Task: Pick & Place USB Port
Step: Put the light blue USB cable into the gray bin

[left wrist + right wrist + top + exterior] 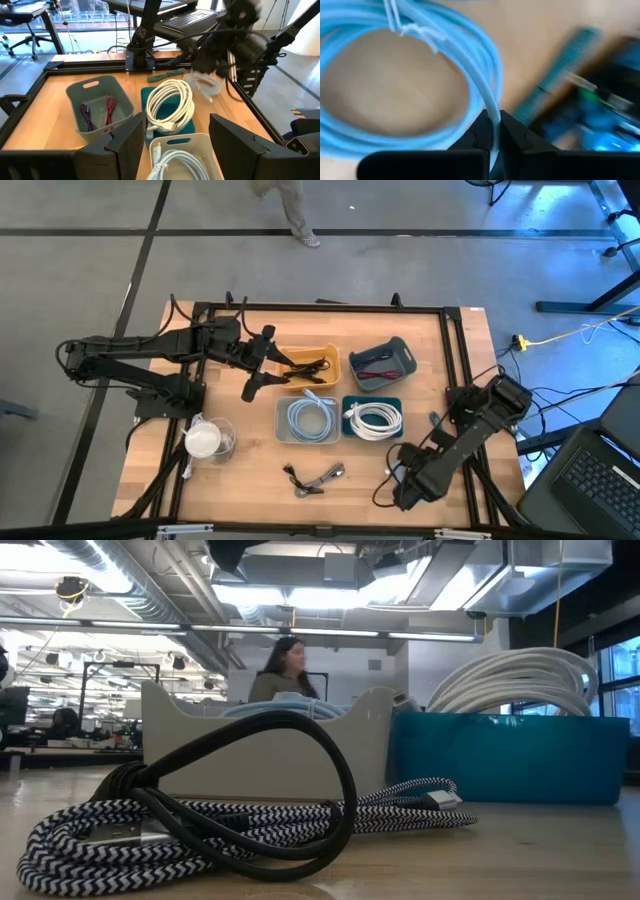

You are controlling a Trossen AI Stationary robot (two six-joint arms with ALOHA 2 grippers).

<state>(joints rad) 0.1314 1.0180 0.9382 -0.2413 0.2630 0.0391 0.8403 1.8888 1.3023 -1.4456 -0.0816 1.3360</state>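
The right gripper [492, 120] is low over the worktop [250, 480], near its right front corner. Its fingers are pinched tight on one thin strand of a light blue cable [480, 55]. The rest of that cable is a round coil over the bare wood. A green braided cable [560, 70] lies just beside it.

The left gripper [176, 122] hangs above the bins in the middle. Its fingers are wide apart and hold nothing. Ahead of it are a white bin [200, 145], a teal bin [146, 95] with a white cable [172, 105], and a grey bin [95, 90].
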